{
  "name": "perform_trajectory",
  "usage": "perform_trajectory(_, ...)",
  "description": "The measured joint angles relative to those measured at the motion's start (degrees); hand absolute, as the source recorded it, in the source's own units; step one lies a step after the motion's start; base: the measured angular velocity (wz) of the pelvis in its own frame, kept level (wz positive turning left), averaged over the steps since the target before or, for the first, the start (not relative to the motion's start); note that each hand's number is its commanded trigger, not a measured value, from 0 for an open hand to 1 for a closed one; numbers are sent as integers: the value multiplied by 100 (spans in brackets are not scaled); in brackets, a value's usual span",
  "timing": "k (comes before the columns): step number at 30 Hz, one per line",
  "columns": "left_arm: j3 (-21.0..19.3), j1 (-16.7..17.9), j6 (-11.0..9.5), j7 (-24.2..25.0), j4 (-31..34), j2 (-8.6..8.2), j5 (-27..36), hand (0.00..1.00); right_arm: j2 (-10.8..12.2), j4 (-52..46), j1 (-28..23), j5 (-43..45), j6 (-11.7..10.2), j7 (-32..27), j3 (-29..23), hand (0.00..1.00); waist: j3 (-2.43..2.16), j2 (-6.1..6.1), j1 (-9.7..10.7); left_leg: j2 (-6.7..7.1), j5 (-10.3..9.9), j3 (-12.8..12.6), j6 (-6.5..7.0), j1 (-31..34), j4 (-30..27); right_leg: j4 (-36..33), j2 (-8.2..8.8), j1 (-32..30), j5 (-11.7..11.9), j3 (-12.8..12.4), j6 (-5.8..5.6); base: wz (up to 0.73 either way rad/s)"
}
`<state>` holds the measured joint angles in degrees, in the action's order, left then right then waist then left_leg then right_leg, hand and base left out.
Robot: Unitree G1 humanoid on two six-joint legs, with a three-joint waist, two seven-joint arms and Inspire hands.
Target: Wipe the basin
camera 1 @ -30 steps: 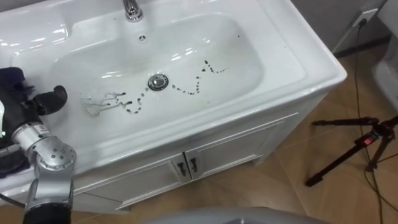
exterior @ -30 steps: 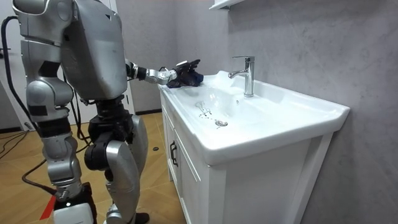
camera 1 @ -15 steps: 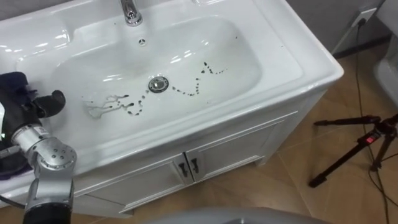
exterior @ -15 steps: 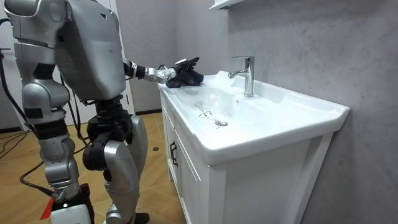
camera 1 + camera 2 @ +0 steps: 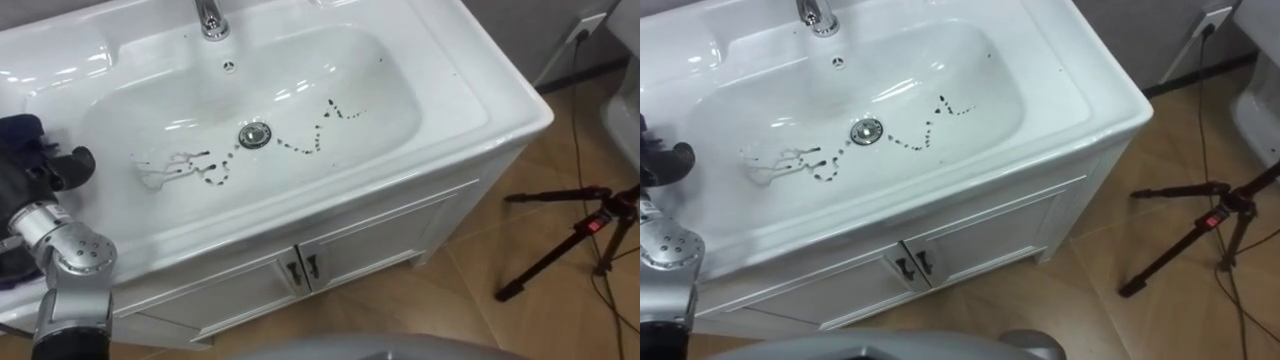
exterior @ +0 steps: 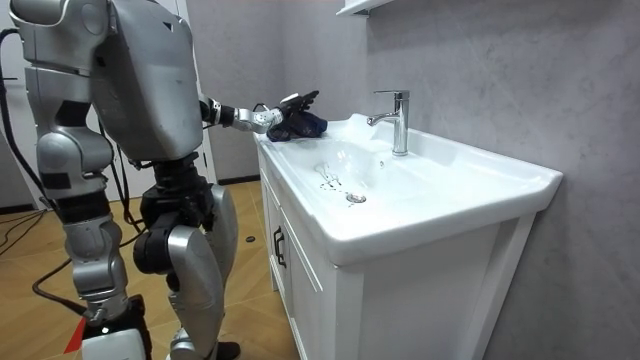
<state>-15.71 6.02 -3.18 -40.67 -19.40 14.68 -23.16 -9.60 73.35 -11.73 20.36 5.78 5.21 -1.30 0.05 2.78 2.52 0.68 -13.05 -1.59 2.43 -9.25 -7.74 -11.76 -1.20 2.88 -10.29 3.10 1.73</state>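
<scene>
The white basin [image 5: 420, 60] has a trail of dark specks [image 5: 300, 143] running from its left side past the drain [image 5: 254, 133] toward the right. The tap [image 5: 210, 18] stands at the back rim. My left hand [image 5: 45, 172] lies at the basin's left end on a dark blue cloth [image 5: 14, 130], fingers stretched over it and thumb sticking out toward the bowl. In the room view the left hand [image 6: 285, 105] rests on the cloth [image 6: 305, 126] at the far end of the counter. My right hand [image 6: 108, 305] hangs low beside my leg.
I stand at the front of the vanity, facing its cabinet doors [image 5: 300, 268]. A black tripod [image 5: 570, 235] with a cable lies on the wooden floor to the right. A wall socket [image 5: 588, 26] sits at the upper right.
My left hand has drawn slightly to the left over the cloth. The eye view has shifted a little. The specks in the basin look the same.
</scene>
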Motion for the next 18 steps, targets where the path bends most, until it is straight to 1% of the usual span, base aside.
perform_trajectory(2, 0, 0, 24, -4, 0, 0, -134, 0, -8, 0, 12, 1, -2, 9, 0, 0, 1, 1, 1, 0, 0, 3, 0, 0, 0, 2, 0, -1, 0, -1, 0, 0)
perform_trajectory(4, 1, -4, 24, -7, 0, 0, -167, 0, -28, 4, 40, -4, -4, 47, 3, 0, 14, 27, -23, 2, 0, 0, 0, 2, 4, 1, -3, -6, 0, -29, 0, 0)
perform_trajectory(8, 1, -22, 38, -8, 0, 2, -310, 0, -83, 2, 46, -2, -4, 111, 4, 0, 18, 54, -75, 4, 0, 63, 0, 5, 6, 5, -14, -3, 0, -25, 0, 2)
perform_trajectory(12, 1, -23, 87, -10, 0, 2, -350, 0, -144, 0, 41, -1, 9, 119, 5, 0, 2, 59, -133, 6, 0, 97, 0, 8, 0, 3, -16, -2, 0, 10, 1, 2)
perform_trajectory(18, 1, -23, 123, -18, 0, 6, -355, 0, -145, -33, 51, -1, 7, 81, 6, 0, -7, 74, -154, 7, 1, 139, 0, 8, -7, 2, -4, 1, 0, 23, 1, 0)
